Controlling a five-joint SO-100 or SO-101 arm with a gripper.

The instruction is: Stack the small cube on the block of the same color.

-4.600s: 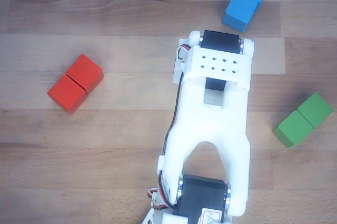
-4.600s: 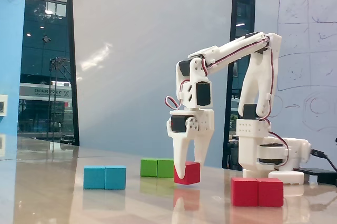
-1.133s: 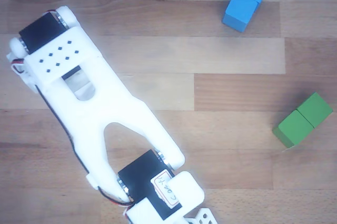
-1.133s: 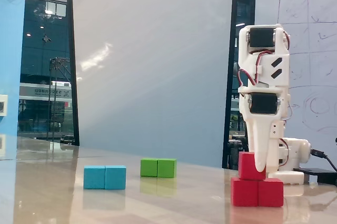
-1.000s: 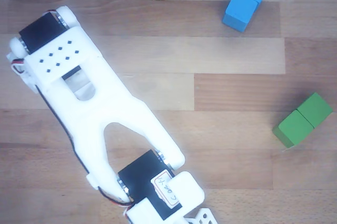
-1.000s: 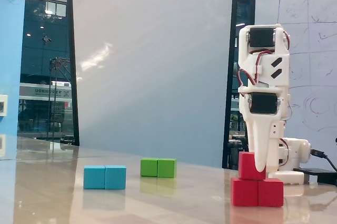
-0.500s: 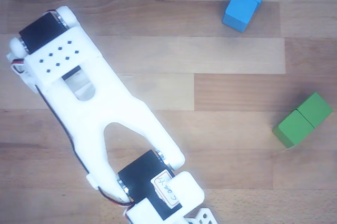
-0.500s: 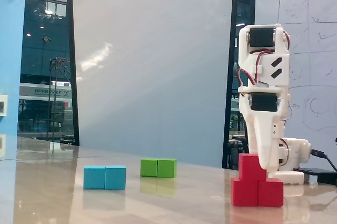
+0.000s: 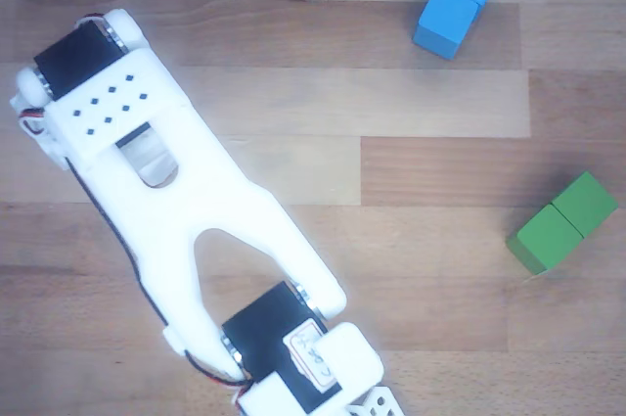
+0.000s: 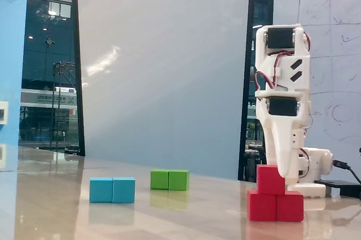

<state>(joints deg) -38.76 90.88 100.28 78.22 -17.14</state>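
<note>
Red small cube (image 10: 271, 179) atop block (image 10: 276, 206), claw hidden

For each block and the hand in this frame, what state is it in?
small cube: upright on top of the red block, left of its centre.
red block: flat on the table, carrying the small cube.
blue block: flat on the table, bare.
green block: flat on the table, bare.
hand: directly above and behind the small cube; open or shut can't be told.
</note>
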